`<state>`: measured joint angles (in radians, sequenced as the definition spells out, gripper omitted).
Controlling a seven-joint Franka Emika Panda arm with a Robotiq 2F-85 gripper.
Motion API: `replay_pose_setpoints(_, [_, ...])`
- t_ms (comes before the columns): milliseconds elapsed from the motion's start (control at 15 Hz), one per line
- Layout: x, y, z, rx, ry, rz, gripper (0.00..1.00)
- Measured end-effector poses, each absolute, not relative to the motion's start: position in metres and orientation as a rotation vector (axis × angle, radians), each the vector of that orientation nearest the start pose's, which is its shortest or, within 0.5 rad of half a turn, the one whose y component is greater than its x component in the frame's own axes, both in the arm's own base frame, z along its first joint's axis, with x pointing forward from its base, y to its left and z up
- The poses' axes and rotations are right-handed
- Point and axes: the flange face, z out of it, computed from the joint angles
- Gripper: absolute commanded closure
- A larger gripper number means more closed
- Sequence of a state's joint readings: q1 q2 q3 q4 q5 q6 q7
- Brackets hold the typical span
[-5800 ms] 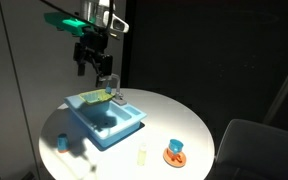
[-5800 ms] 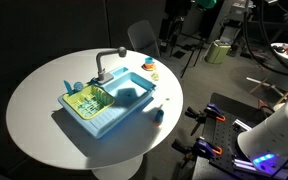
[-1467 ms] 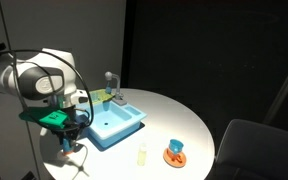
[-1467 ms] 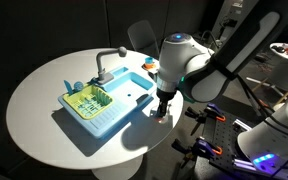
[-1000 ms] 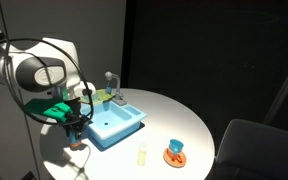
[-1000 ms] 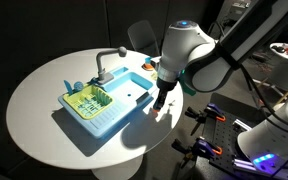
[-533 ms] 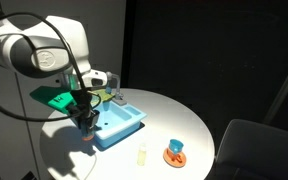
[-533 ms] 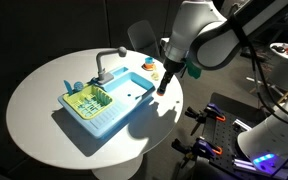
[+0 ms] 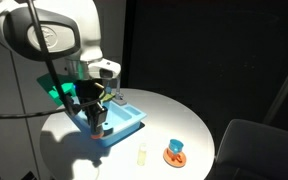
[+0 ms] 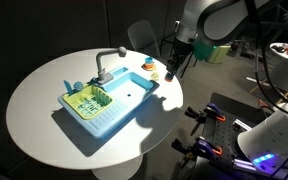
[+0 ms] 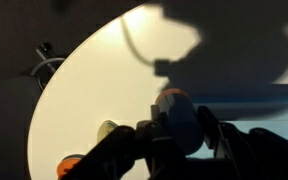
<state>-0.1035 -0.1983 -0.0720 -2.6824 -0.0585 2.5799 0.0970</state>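
In an exterior view the camera looks down on the white table (image 9: pixel 189 115), blue sink (image 9: pixel 130 118) at 9 o'clock. In an exterior view it looks down from higher, sink (image 10: pixel 104 122) in the middle of the table (image 10: pixel 39 95). Both share these. The wrist view hangs close above the table (image 11: pixel 84 90).

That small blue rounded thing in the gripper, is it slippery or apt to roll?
The small blue rounded thing looks smooth, so it may slip in the gripper. Its round sides suggest it could roll if laid down. Being small, it is probably light.
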Motion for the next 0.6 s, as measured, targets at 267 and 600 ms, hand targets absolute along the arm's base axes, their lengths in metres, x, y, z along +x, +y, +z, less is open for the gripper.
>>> replay_pose_setpoints(267, [0.417,-0.093,0.314,-3.117,0.470,-0.177,0.84])
replay_pose_setpoints(600, [0.425,-0.118,0.306,-3.084,0.584,-0.152,0.84])
